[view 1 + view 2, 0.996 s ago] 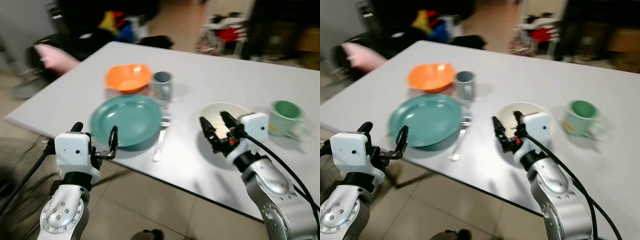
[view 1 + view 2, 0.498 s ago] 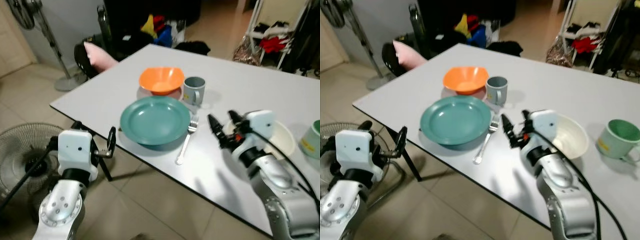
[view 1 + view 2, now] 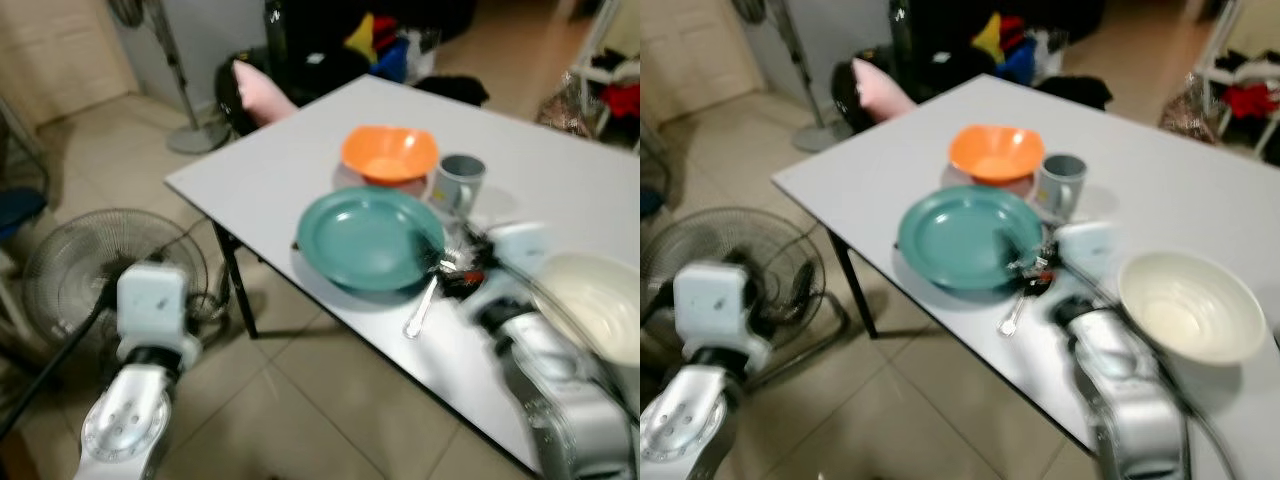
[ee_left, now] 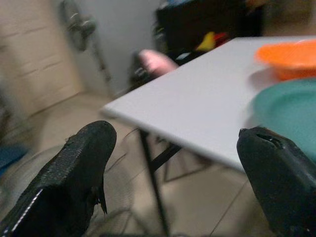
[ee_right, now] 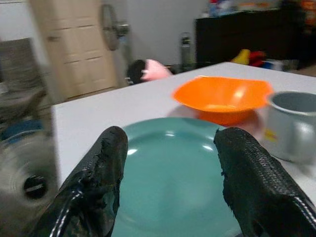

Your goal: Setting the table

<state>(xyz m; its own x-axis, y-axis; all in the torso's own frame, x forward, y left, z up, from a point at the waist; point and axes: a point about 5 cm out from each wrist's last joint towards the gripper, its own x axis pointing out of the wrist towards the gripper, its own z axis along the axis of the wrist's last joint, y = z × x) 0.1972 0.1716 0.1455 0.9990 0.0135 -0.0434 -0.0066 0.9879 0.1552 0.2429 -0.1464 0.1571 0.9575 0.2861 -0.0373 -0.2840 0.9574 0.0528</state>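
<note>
The right gripper (image 3: 1025, 272) hangs over the near edge of the teal plate (image 3: 965, 235), its black fingers spread and holding nothing; it is only being carried past, high above the fork (image 3: 1015, 312), which lies on the grey table (image 3: 880, 150) just beside the plate, as a place setting would have it. Behind the plate stand an orange bowl (image 3: 996, 153) and a grey mug (image 3: 1062, 181), close together. A cream bowl (image 3: 1185, 306) sits well to the right, near the table's front edge. The left gripper (image 3: 215, 305) is held off the table's corner, above the tiled floor and a floor fan (image 3: 95, 265), apparently idle.

In the left wrist view, the left fingers (image 4: 74, 182) stand wide apart with nothing between them, pointing past the table's corner, with the plate and orange bowl off to the right.

In the right wrist view, the right fingers (image 5: 98, 182) are likewise parted, framing the teal plate, with the orange bowl and mug beyond. The mug bears a small yellow mark, too blurred to read; no other writing is legible.
</note>
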